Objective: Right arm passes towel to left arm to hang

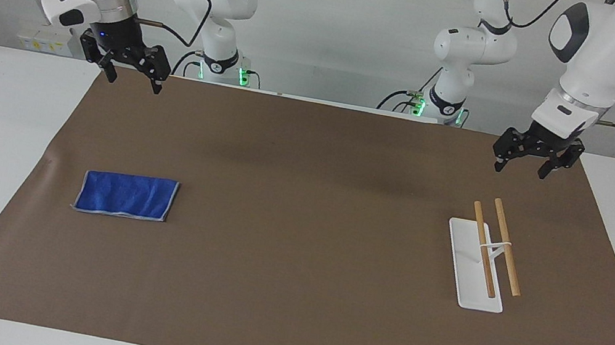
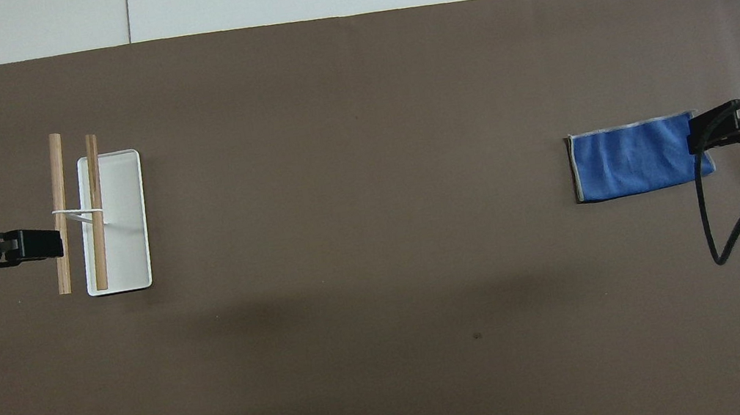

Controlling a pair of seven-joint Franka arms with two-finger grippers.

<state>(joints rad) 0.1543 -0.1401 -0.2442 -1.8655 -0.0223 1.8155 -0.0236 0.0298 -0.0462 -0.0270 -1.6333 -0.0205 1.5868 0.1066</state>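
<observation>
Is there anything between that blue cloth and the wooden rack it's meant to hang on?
Nothing visible. The towel lies flat at the right arm's end, the rack stands at the left arm's end, and only bare brown mat lies between them. The open right gripper also has nothing under it blocking the way to the towel.

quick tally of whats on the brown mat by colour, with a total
blue: 1, the towel
white: 1, the rack base
wood: 2, the rails of that rack
total: 4
Both grippers, left and right, hang open above the mat, holding nothing.
</observation>
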